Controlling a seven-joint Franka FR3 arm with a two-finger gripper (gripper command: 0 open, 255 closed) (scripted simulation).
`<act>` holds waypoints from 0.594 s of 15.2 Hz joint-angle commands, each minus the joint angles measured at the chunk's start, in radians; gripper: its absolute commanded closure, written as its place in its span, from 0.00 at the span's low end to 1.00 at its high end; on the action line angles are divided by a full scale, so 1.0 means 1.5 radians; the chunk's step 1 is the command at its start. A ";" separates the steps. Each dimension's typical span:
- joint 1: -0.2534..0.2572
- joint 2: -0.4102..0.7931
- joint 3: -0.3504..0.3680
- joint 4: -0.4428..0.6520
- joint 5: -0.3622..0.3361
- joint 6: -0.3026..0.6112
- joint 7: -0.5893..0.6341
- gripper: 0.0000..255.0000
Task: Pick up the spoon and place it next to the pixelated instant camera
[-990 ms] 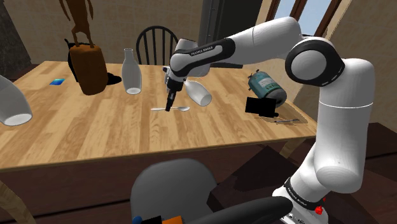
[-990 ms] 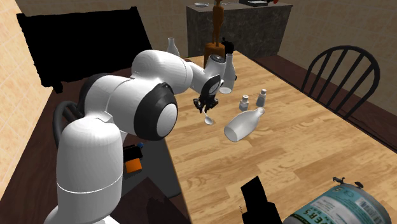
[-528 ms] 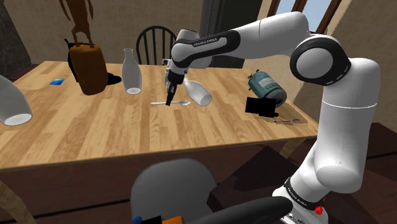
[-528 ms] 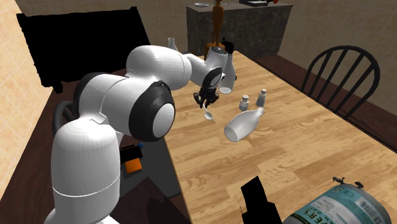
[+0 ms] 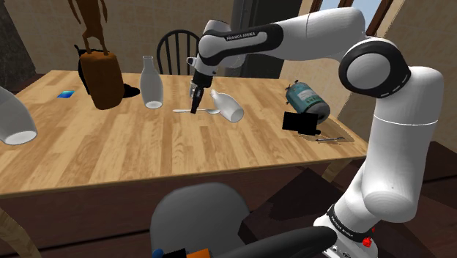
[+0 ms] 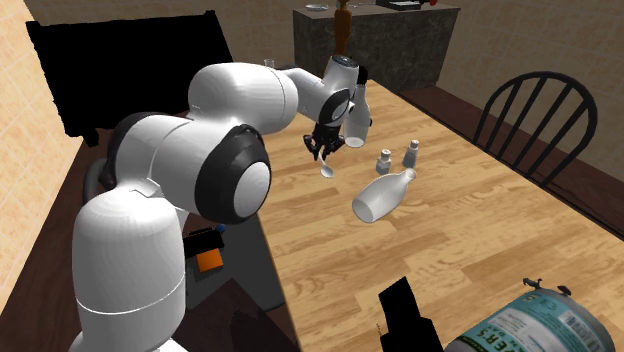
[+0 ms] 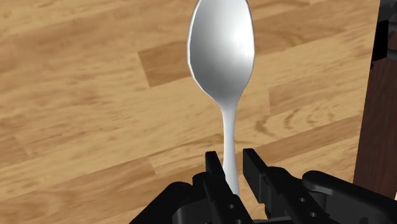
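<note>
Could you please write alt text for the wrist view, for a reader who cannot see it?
The black gripper clasps a shiny silver spoon by its handle between its two fingers, with the spoon's bowl pointing away from the hand. Behind the spoon lies the light wooden table.

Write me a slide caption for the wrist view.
Black gripper clasps a silvery spoon by its handle over the wooden table.

1. Spoon: we see it silver-white, bowl outward, its handle clasped between the fingers of the gripper.
2. Instant camera: we see a black block, well apart from the spoon.
</note>
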 commanded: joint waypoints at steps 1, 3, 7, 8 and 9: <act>-0.001 -0.003 -0.001 0.016 -0.002 -0.019 0.004 1.00; -0.001 -0.006 -0.001 0.029 -0.004 -0.035 0.008 1.00; -0.001 -0.011 -0.002 0.058 -0.007 -0.067 0.015 1.00; -0.002 -0.012 -0.002 0.065 -0.007 -0.076 0.017 1.00; -0.002 -0.012 -0.002 0.073 -0.008 -0.084 0.019 1.00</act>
